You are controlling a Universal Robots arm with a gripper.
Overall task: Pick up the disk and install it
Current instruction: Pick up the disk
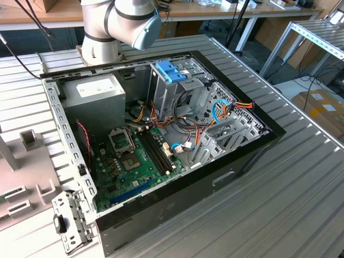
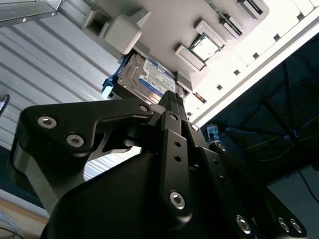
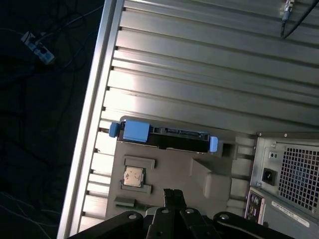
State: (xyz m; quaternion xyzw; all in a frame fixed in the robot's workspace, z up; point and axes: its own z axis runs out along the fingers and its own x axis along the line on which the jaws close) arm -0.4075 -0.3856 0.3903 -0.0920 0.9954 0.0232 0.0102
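The disk (image 3: 164,139) sits edge-up in a slot of a grey fixture tray (image 3: 199,174) on the ribbed metal worktop (image 3: 199,64), close to the rear of a computer case (image 3: 291,179). The end effector (image 3: 173,193) hovers over the tray, pointing down and clear of the disk, its black fingers clenched together on nothing. In the exterior view, the arm (image 1: 118,24) rises behind the opened case.

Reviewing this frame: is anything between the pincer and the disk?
Nothing visible does. In the first wrist view the shut pincer hangs over the grey holder, and the space from it to the disk in the holder's slot is open. A chip and a raised block sit off to either side.
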